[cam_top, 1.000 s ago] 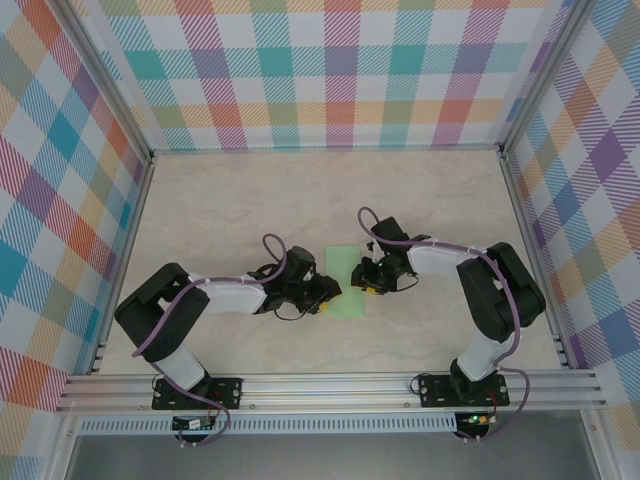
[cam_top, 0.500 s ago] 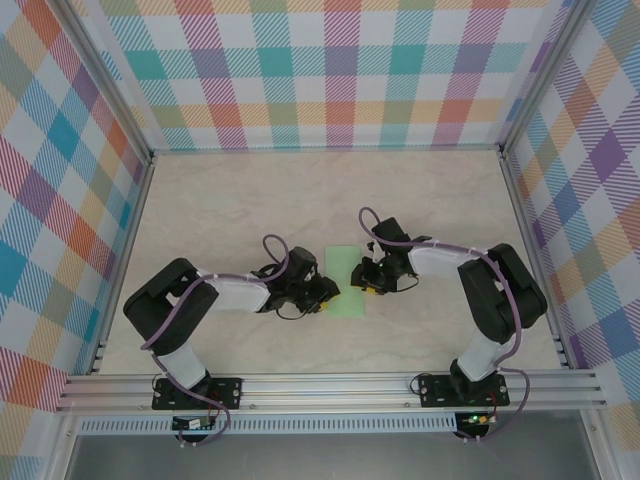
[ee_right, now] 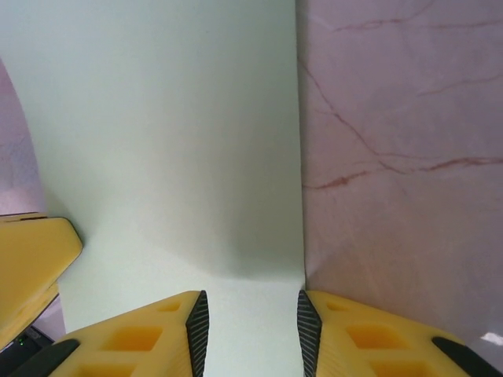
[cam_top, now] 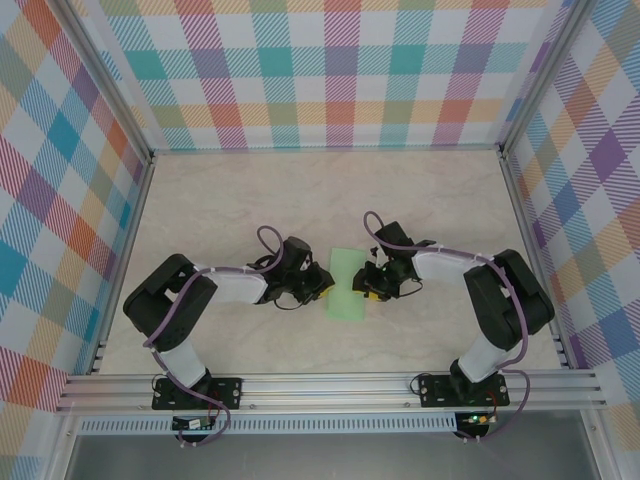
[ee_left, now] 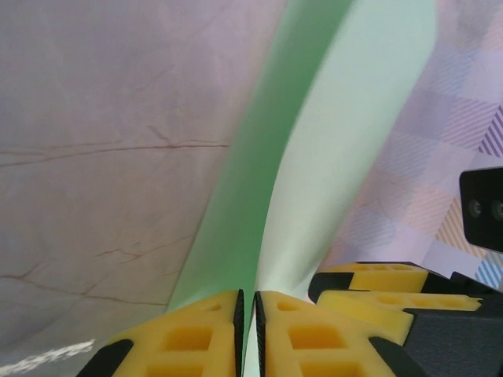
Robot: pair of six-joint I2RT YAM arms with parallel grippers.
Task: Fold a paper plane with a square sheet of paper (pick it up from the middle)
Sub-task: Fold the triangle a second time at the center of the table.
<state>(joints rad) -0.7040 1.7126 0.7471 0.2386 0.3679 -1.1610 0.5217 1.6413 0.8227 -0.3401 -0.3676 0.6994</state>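
Now the square sheet of paper point(cam_top: 347, 285) lies in the middle of the table point(cam_top: 240, 200), between the 2 grippers. The left gripper point(cam_top: 324, 288) is at 9 o'clock of the sheet. Its yellow fingers point(ee_left: 189, 338) are almost together and pinch the sheet's edge, which curls up off the table. The right gripper point(cam_top: 371, 291) is at 3 o'clock of the sheet. Its 2 jaws stand a little apart over the sheet's edge, with flat green paper in the gap.
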